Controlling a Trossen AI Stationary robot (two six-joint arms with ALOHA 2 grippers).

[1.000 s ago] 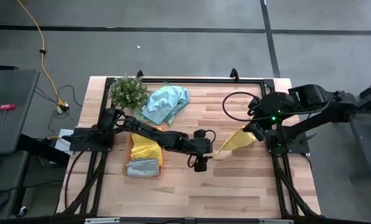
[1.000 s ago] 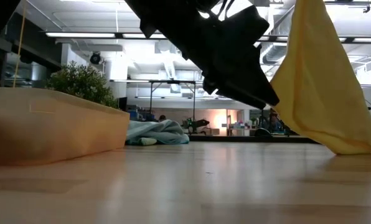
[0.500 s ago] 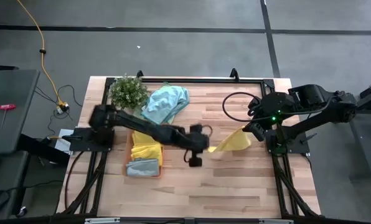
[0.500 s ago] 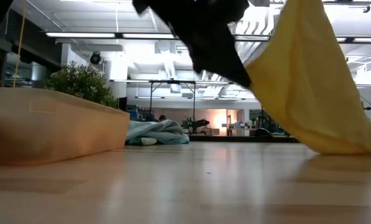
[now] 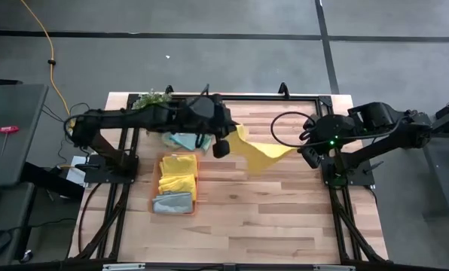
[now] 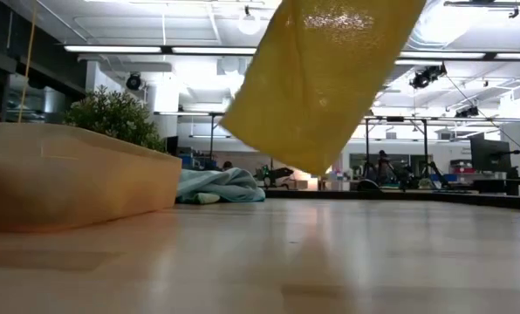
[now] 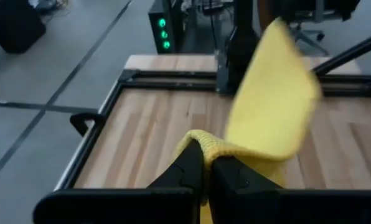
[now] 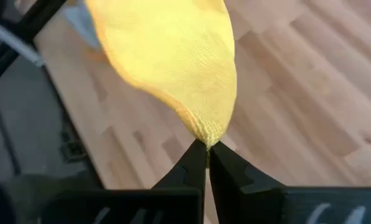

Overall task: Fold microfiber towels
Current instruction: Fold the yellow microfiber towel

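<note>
Low view is showing only part of the lifted yellow towel [image 6: 325,83]: its top is cut off by the picture's upper edge and neither gripper is appearing there, so only the hanging lower corner can be seen above the table [image 6: 330,262]. High view is showing that same bright yellow towel [image 5: 258,150] being stretched in the air between both arms, over the far middle of the table. The left gripper [image 7: 204,163] is clenching one bunched corner, and the right gripper [image 8: 206,149] is pinching the opposite corner, its fingers closed on the cloth's edge. The left arm is reaching across the far side of the table and is covering most of the blue-teal towel [image 5: 181,140] and the green plant [image 5: 151,99], so little of them is showing. Nearer the left side, the orange tray [image 5: 197,184] is holding another yellow towel [image 5: 177,172] and a grey towel [image 5: 172,203], both folded.
</note>
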